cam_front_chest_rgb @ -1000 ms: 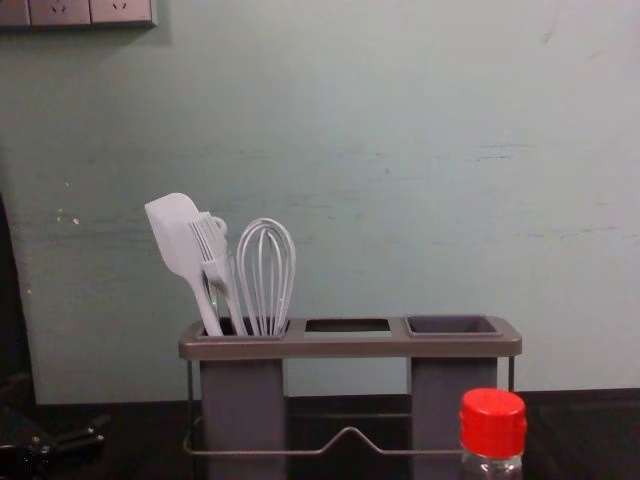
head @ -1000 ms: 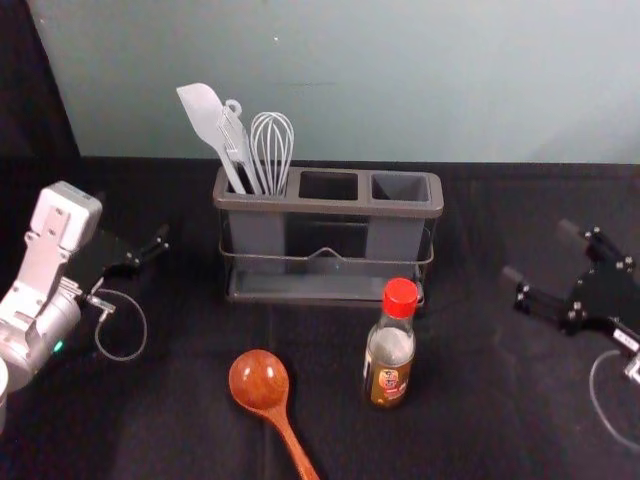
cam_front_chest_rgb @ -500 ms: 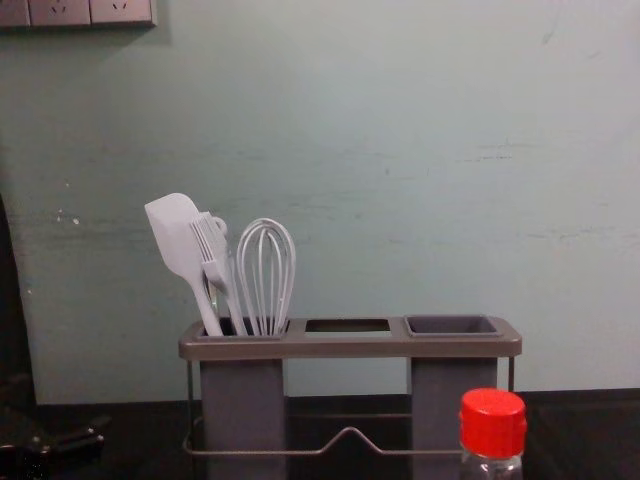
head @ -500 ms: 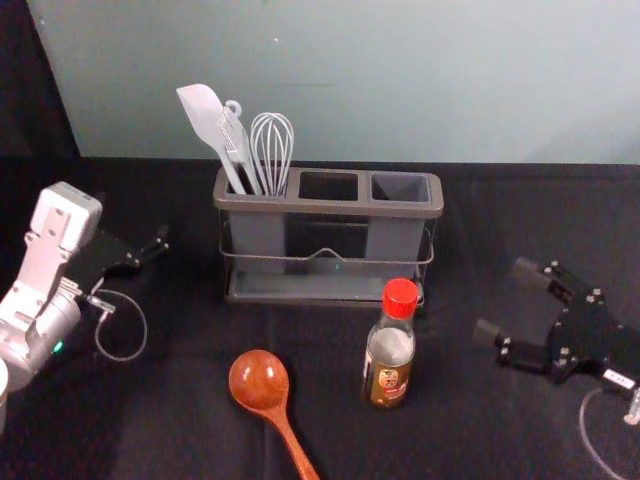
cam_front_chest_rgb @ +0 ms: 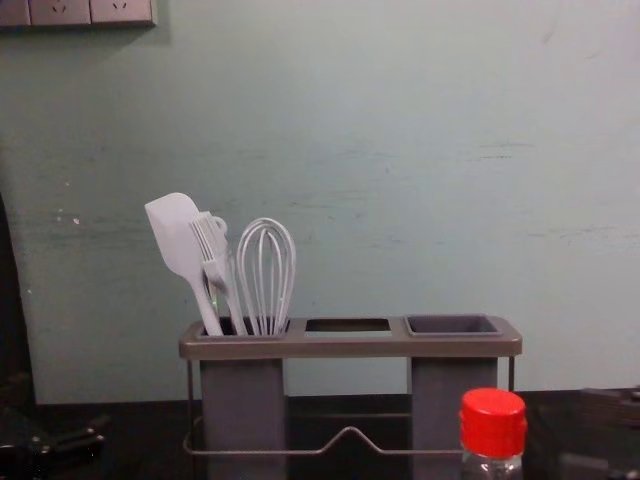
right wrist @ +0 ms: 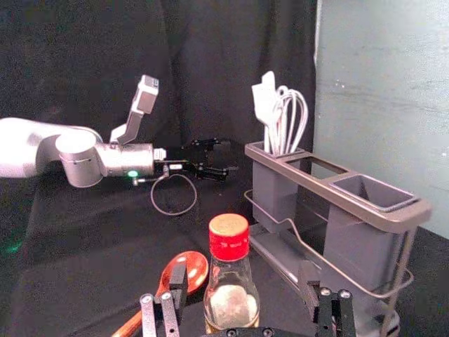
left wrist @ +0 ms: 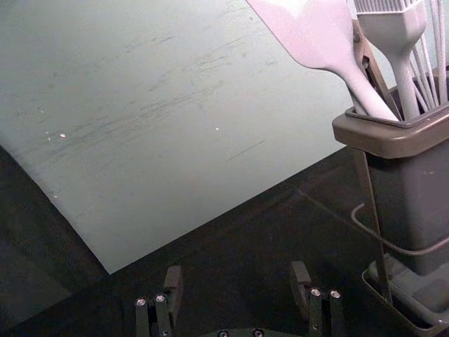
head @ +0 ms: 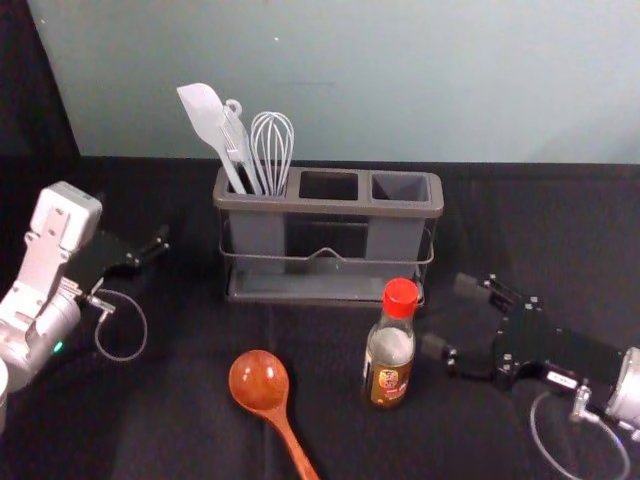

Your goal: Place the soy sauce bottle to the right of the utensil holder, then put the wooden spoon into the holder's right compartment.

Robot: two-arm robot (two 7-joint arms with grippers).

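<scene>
Pointing at the bottle, right gripper is spread wide just to its right, bottle upright in front of the holder, near its right end. Left compartment has spatula, brush and whisk, heads up; middle is an open slot, right compartment an open-topped cup. Spoon lies left of the bottle, bowl toward the holder; left gripper parked left of the holder, also wide

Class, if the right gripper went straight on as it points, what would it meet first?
The right gripper would probably meet the soy sauce bottle, standing ahead of its open jaws; their height is hard to judge.
</scene>
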